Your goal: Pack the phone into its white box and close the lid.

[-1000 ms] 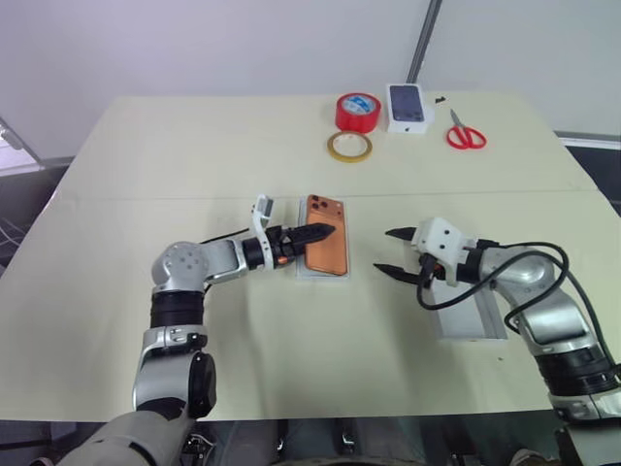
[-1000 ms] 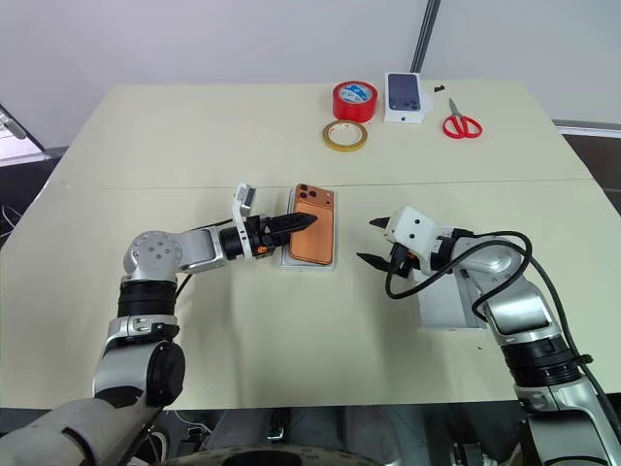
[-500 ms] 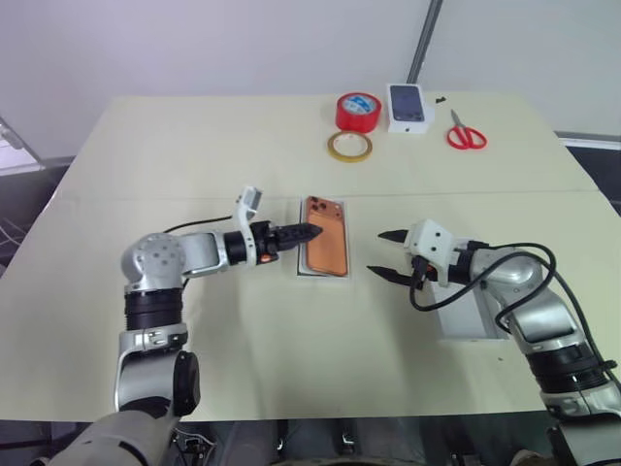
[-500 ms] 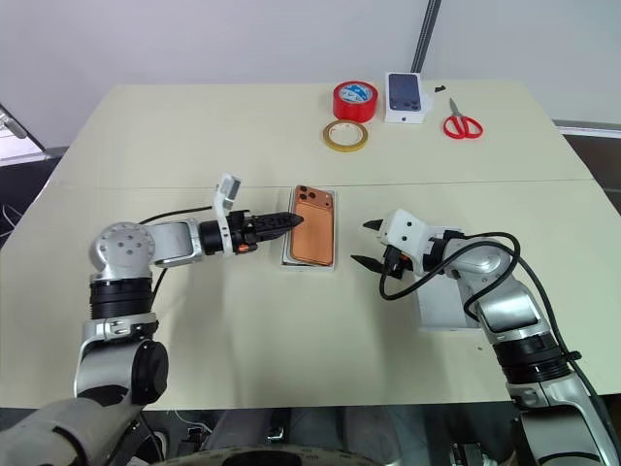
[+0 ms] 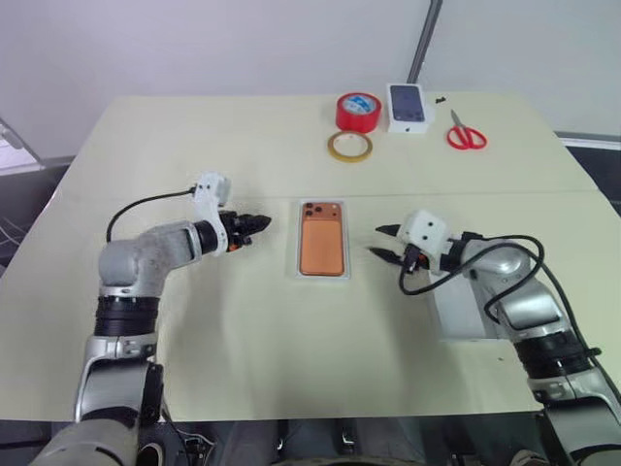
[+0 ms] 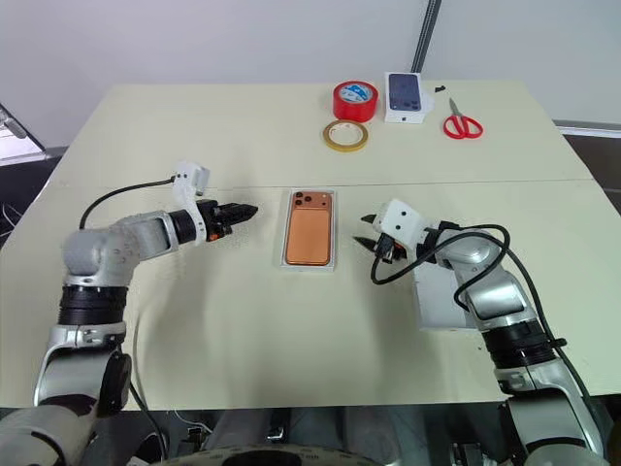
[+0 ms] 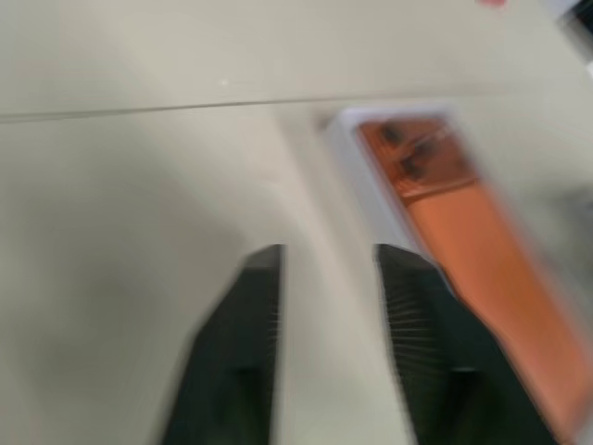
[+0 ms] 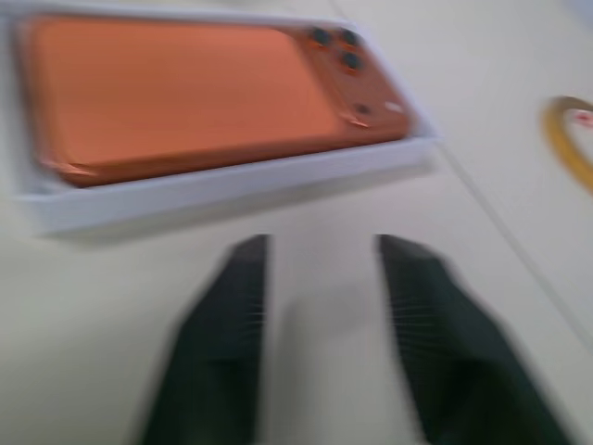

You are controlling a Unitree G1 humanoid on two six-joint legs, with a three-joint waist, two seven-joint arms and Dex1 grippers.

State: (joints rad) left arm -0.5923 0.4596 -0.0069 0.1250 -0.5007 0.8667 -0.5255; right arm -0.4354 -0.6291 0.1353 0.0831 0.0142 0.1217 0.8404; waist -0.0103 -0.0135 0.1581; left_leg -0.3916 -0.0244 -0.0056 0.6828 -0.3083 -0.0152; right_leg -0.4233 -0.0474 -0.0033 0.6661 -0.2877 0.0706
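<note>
While the phone (image 5: 322,245) lies flat in the white box (image 5: 321,276) at the middle of the table (image 5: 194,146), I see the left gripper (image 5: 254,226) just off its left side, jaws slightly parted and empty. The right gripper (image 5: 381,245) hangs just off its right side, likewise narrowly parted on nothing. The lid (image 5: 468,309) rests near the front right edge, under my right arm.

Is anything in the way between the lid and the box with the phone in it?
Nothing visible blocks it. The lid lies under the right arm, and bare table separates it from the box holding the phone. The right tool hovers between them, above the table.
</note>
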